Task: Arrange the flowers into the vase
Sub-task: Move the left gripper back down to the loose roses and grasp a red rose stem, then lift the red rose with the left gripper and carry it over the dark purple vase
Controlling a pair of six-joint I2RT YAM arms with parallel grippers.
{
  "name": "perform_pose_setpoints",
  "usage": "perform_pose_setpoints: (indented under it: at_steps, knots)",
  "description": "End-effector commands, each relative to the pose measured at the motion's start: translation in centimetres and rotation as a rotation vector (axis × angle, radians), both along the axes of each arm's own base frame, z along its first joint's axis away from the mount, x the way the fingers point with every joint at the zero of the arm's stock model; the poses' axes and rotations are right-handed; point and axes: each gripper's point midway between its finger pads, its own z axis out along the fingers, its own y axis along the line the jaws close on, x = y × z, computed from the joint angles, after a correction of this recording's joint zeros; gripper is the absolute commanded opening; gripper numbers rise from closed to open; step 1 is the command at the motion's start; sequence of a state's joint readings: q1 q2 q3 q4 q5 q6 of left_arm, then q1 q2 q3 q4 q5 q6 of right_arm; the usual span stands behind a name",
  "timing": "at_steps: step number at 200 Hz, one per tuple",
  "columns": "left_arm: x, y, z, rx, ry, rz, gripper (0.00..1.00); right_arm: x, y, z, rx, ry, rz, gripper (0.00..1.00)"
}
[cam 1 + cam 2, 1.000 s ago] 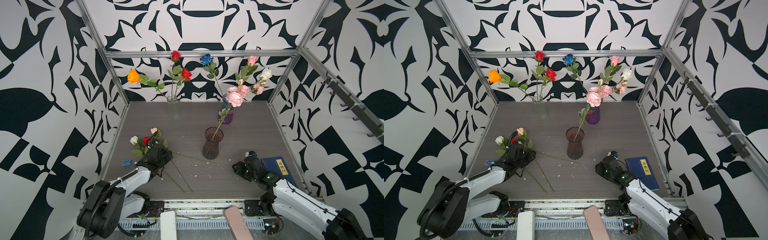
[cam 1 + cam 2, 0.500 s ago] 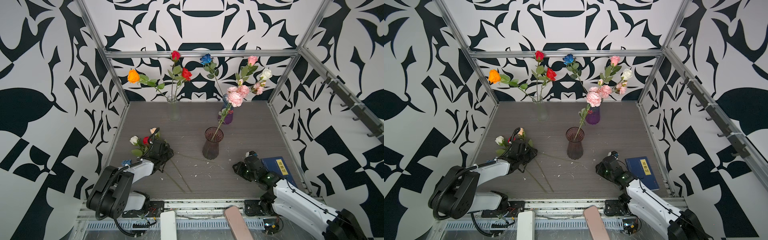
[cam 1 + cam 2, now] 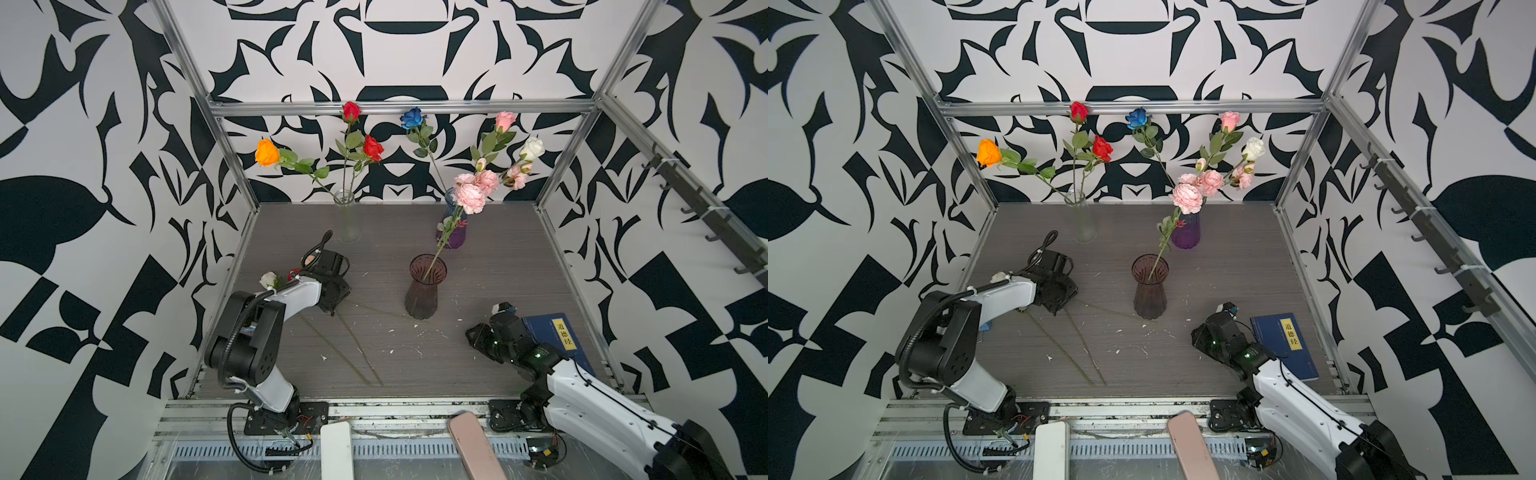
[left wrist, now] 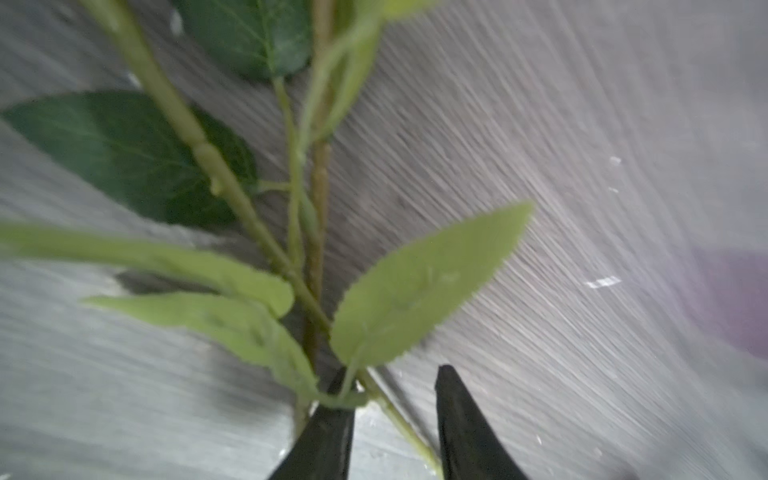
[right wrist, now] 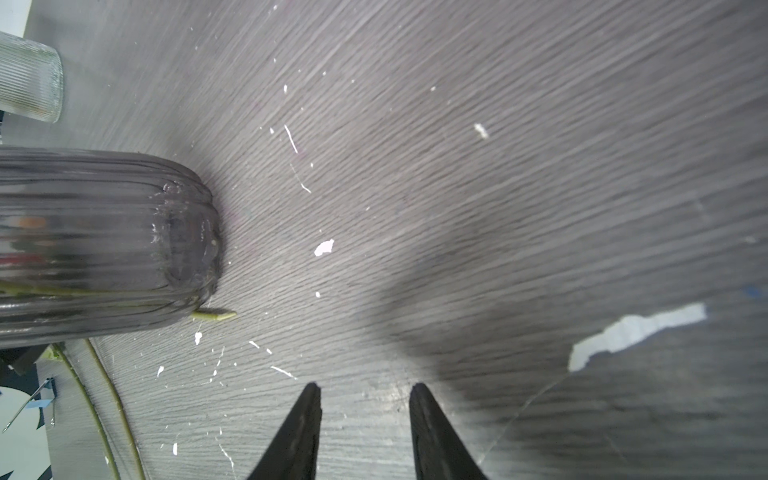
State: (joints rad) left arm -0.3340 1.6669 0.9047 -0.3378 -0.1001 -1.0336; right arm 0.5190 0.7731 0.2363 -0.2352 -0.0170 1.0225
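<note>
Elbow now rearing up, the left fingers are tipping down, apart, astride a stem of the flowers lying near-left on the desk; the right fingers are waiting apart, empty. Pickup looks close.

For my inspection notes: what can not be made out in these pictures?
- Left pincer: in both top views mostly hidden under its own wrist; wrist view is blurred, leaves cover one fingertip.
- Loose flowers: in both top views the left arm covers most blooms.
- Dark vase: right wrist view, mouth cut off by the edge.
</note>
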Motion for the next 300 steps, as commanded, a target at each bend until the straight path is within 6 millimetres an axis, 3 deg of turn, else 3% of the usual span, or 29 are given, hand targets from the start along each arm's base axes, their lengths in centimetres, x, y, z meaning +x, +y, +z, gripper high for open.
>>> perform_pose_setpoints:
  at_steps: [1,25,82,101,122,161,185,214,251,272,300]
  knots:
    - [-4.6,2.3,-3.1,0.12,0.266,0.028,0.35,0.1,-0.1,0.1,-0.001,-0.001,-0.005,0.39]
    - [-4.4,2.1,-3.4,0.118,0.28,0.024,0.32,0.1,-0.1,0.1,0.0,0.001,-0.007,0.39]
    - [-4.1,1.8,-2.7,0.076,0.191,0.014,0.03,0.0,-0.2,0.1,0.0,0.001,-0.007,0.39]
    - [-3.7,1.5,-1.9,0.049,0.141,0.015,0.0,0.1,-0.2,0.1,0.0,-0.001,-0.008,0.39]
    - [-3.4,1.3,0.5,0.015,0.098,0.04,0.0,0.1,-0.2,0.1,-0.001,0.002,-0.008,0.39]
    - [-2.9,1.4,8.8,-0.117,-0.146,0.157,0.0,0.1,-0.1,0.0,-0.003,0.008,-0.007,0.39]
    - [-3.0,2.0,16.5,-0.222,-0.426,0.182,0.0,0.1,-0.1,-0.1,-0.001,0.011,-0.01,0.39]
    - [-3.4,1.0,26.4,-0.39,-0.821,0.084,0.0,0.1,-0.2,-0.2,0.001,0.016,-0.014,0.39]
    - [-5.5,-0.1,36.5,-0.5,-1.156,-0.064,0.0,0.2,-0.1,-0.4,0.001,0.024,-0.012,0.39]
    - [-6.6,0.0,40.5,-0.493,-1.317,-0.116,0.0,0.2,0.0,-0.4,0.002,0.024,-0.012,0.39]
    - [-6.6,0.1,43.3,-0.398,-1.436,-0.168,0.0,0.2,-0.1,-0.4,0.0,0.025,-0.013,0.39]
